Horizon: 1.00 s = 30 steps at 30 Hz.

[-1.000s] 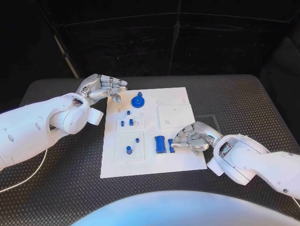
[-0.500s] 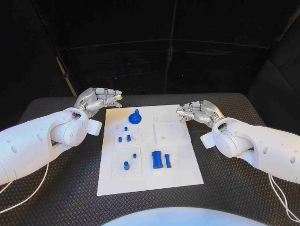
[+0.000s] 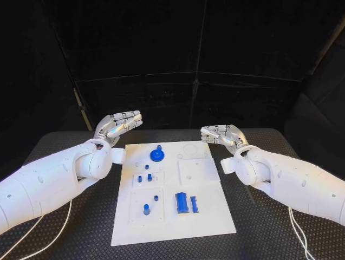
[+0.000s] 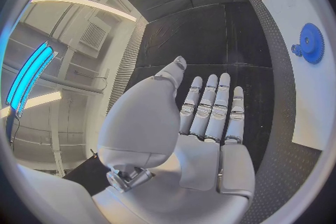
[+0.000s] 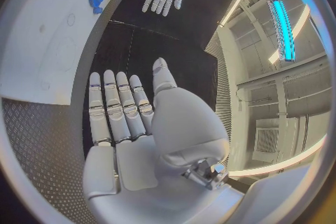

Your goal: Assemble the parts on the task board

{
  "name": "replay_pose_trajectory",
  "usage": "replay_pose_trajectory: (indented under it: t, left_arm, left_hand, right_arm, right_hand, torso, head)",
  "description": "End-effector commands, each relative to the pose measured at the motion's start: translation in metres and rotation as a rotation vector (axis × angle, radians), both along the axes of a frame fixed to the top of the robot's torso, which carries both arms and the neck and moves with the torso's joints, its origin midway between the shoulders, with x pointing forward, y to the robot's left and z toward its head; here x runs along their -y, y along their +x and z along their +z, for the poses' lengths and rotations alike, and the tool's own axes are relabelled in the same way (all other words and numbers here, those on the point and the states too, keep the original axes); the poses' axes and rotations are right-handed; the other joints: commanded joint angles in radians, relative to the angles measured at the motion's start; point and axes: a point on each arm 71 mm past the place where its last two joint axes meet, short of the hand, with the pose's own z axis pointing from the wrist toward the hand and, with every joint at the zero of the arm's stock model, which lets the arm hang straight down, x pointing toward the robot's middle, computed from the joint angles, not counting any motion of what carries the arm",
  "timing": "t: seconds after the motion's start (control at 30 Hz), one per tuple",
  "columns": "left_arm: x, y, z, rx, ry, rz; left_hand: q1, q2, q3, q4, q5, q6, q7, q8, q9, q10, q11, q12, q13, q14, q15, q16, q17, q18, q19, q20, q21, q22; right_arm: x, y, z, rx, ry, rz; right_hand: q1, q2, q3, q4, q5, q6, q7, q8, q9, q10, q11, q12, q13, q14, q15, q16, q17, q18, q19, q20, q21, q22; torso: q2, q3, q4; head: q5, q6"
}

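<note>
Both hands lifted off the board (image 3: 203,216): left hand (image 3: 117,125) and right hand (image 3: 221,134) raised, released, holding nothing. Parts (image 3: 186,203) look seated; assembly likely finished.

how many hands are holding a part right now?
0. The left hand is raised open past the task board's far-left corner; the right hand is raised open past its far-right corner. Both palms are empty in the wrist views.

No legible text, label or number on any surface.
</note>
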Motion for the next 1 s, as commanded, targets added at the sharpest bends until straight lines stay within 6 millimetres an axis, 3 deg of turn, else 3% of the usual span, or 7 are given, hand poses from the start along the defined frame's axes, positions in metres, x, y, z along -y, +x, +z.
replay_pose_trajectory:
  t: [0.03, 0.4, 0.5, 0.53, 0.6, 0.63, 1.0]
  left_arm:
    - [0.002, -0.002, 0.002, 0.004, 0.004, 0.004]
    - [0.029, -0.032, 0.007, 0.008, 0.040, 0.084]
    - [0.038, -0.044, 0.009, 0.006, 0.055, 0.111]
    - [0.040, -0.047, 0.010, 0.005, 0.060, 0.118]
    - [0.044, -0.054, 0.011, 0.003, 0.068, 0.132]
    - [0.046, -0.056, 0.011, 0.003, 0.072, 0.137]
    - [0.051, -0.067, 0.013, -0.001, 0.086, 0.157]
  left_hand:
    - [-0.410, 0.060, -0.052, -0.042, -0.096, -0.266, -0.036, -0.043, -0.045, -0.277, -0.051, -0.041, -0.043, -0.256, -0.044, -0.068, -0.042, -0.048, -0.144, -0.085, -0.037, -0.082]
    - [-0.732, 0.060, -0.094, -0.132, -0.096, -0.474, -0.114, -0.043, -0.045, -0.495, -0.161, -0.041, -0.043, -0.458, -0.137, -0.068, -0.132, -0.073, -0.256, -0.152, -0.037, -0.147]
    - [-0.791, 0.060, -0.165, -0.132, -0.096, -0.513, -0.114, -0.043, -0.045, -0.535, -0.161, -0.041, -0.043, -0.495, -0.137, -0.068, -0.132, -0.084, -0.276, -0.165, -0.037, -0.159]
    - [-0.810, 0.060, -0.165, -0.132, -0.096, -0.525, -0.114, -0.043, -0.045, -0.548, -0.161, -0.041, -0.043, -0.507, -0.137, -0.068, -0.132, -0.154, -0.282, -0.169, -0.037, -0.163]
    - [-0.846, 0.060, -0.165, -0.132, -0.096, -0.548, -0.114, -0.043, -0.045, -0.572, -0.161, -0.041, -0.043, -0.529, -0.137, -0.068, -0.132, -0.154, -0.295, -0.177, -0.037, -0.169]
    - [-0.863, 0.060, -0.165, -0.132, -0.096, -0.559, -0.114, -0.043, -0.045, -0.583, -0.161, -0.041, -0.043, -0.540, -0.137, -0.068, -0.132, -0.154, -0.301, -0.180, -0.037, -0.173]
    - [-1.018, 0.060, -0.165, -0.132, -0.096, -0.660, -0.114, -0.043, -0.045, -0.688, -0.161, -0.041, -0.043, -0.637, -0.137, -0.068, -0.132, -0.154, -0.358, -0.266, -0.037, -0.257]
  right_arm:
    - [0.000, -0.001, 0.004, 0.008, 0.002, -0.013]
    - [-0.022, -0.026, 0.037, 0.055, 0.071, -0.115]
    - [-0.027, -0.036, 0.045, 0.057, 0.083, -0.145]
    - [-0.028, -0.038, 0.047, 0.056, 0.085, -0.153]
    - [-0.030, -0.043, 0.050, 0.055, 0.089, -0.167]
    - [-0.031, -0.045, 0.052, 0.054, 0.090, -0.172]
    - [-0.033, -0.050, 0.055, 0.051, 0.092, -0.186]
  right_hand:
    - [-0.407, -0.035, 0.071, -0.004, -0.039, -0.276, -0.056, -0.045, -0.037, -0.291, -0.047, -0.050, -0.083, -0.300, -0.041, -0.055, -0.036, -0.051, -0.241, -0.077, -0.056, -0.034]
    - [-0.727, -0.110, 0.127, -0.004, -0.122, -0.493, -0.101, -0.045, -0.116, -0.518, -0.147, -0.157, -0.083, -0.535, -0.130, -0.055, -0.113, -0.088, -0.430, -0.136, -0.100, -0.106]
    - [-0.788, -0.110, 0.137, -0.004, -0.122, -0.535, -0.179, -0.045, -0.116, -0.563, -0.147, -0.157, -0.083, -0.581, -0.130, -0.055, -0.113, -0.090, -0.466, -0.148, -0.175, -0.106]
    - [-0.809, -0.110, 0.141, -0.004, -0.122, -0.549, -0.179, -0.045, -0.116, -0.578, -0.147, -0.157, -0.083, -0.596, -0.130, -0.055, -0.113, -0.090, -0.478, -0.152, -0.175, -0.106]
    - [-0.842, -0.110, 0.146, -0.004, -0.122, -0.571, -0.179, -0.045, -0.116, -0.601, -0.147, -0.157, -0.083, -0.620, -0.130, -0.055, -0.113, -0.171, -0.498, -0.158, -0.175, -0.106]
    - [-0.859, -0.110, 0.148, -0.004, -0.122, -0.583, -0.179, -0.045, -0.116, -0.613, -0.147, -0.157, -0.083, -0.633, -0.130, -0.055, -0.113, -0.101, -0.508, -0.161, -0.175, -0.106]
    - [-1.016, -0.110, 0.224, -0.004, -0.122, -0.689, -0.179, -0.045, -0.116, -0.725, -0.147, -0.157, -0.083, -0.748, -0.130, -0.055, -0.113, -0.171, -0.599, -0.241, -0.175, -0.106]
  torso:
    - [-0.005, 0.0051, 0.0024]
    - [-0.053, 0.0406, 0.0228]
    - [-0.054, 0.0413, 0.0232]
    - [-0.054, 0.0413, 0.0232]
    - [-0.054, 0.0413, 0.0232]
    - [-0.054, 0.0413, 0.0232]
    - [-0.054, 0.0413, 0.0232]
  head:
    - [0.003, 0.008]
    - [0.030, 0.076]
    - [0.030, 0.077]
    - [0.030, 0.077]
    - [0.030, 0.077]
    - [0.030, 0.077]
    - [0.030, 0.077]
